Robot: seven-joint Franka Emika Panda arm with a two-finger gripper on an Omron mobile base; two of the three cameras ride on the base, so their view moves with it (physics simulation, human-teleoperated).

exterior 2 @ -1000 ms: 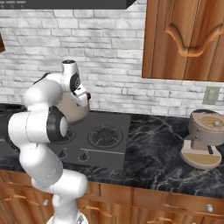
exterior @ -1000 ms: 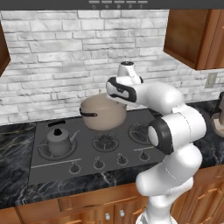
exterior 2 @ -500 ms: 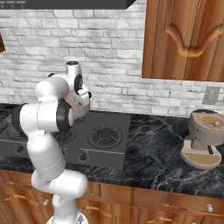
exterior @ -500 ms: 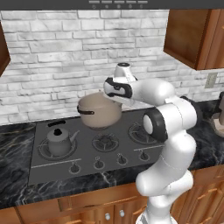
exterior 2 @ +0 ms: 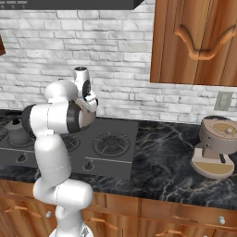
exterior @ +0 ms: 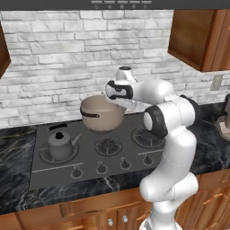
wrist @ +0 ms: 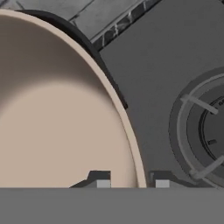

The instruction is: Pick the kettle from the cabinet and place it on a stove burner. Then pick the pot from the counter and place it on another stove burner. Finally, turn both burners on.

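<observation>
Pot at the rear of the cooktop, fingers astride its rim.

The beige pot [exterior: 102, 113] sits over the rear-centre of the dark cooktop [exterior: 42, 170], towards the brick wall; whether it rests on the burner or hangs just above it cannot be told. In the hand view the gripper [wrist: 129, 183] has one of its fingers [wrist: 99, 180] inside the pot's rim and the other outside; whether they clamp the rim or stand slightly apart from it cannot be told. One kettle [exterior: 60, 143] stands on the front-left burner, well apart from the pot. Two further burners lie bare: front-centre [exterior: 108, 145] and right [exterior: 146, 136]. Four knobs [exterior: 101, 168] line the cooktop's front edge. On the black marble desk [exterior 2: 166, 157], near its right end, stands one coffee machine [exterior 2: 216, 148].
</observation>
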